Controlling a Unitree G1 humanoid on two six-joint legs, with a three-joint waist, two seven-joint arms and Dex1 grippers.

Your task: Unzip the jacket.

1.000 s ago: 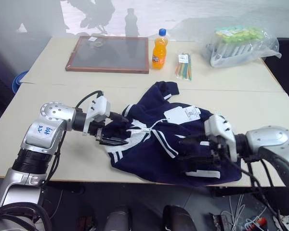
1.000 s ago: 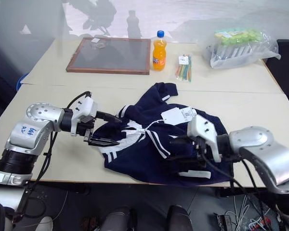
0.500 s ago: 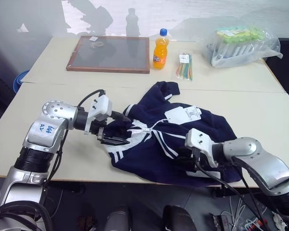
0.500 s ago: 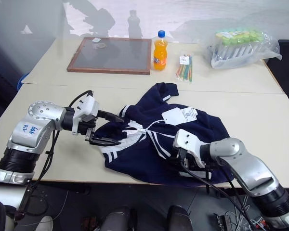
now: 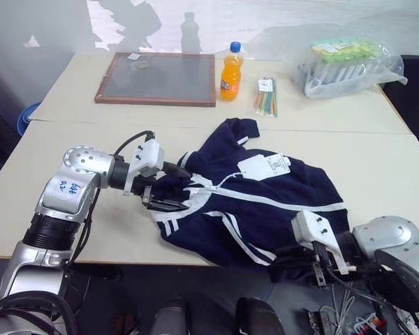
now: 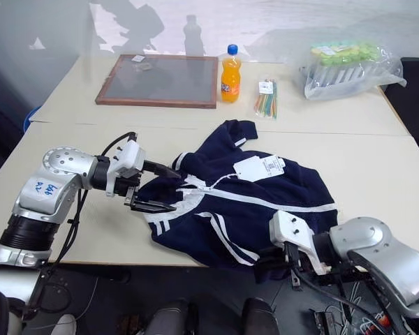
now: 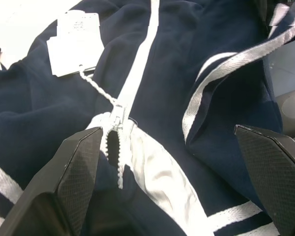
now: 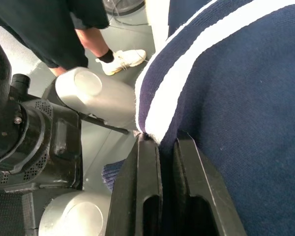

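While the jacket lies at the table's near edge, the left gripper reaches level at its collar. From the left wrist, its fingers straddle the zipper, spread. From the right wrist, the right gripper pinches the overhanging hem.

1. Right gripper fingertips pinching the jacket hem at the near table edge; contact point hidden in head views.
2. Print on the white paper tags too small to read.
3. Bagged items at far right: contents unclear through plastic.
4. Person in right wrist view cut off above the legs.
5. Left gripper's fingers cropped by frame edges.
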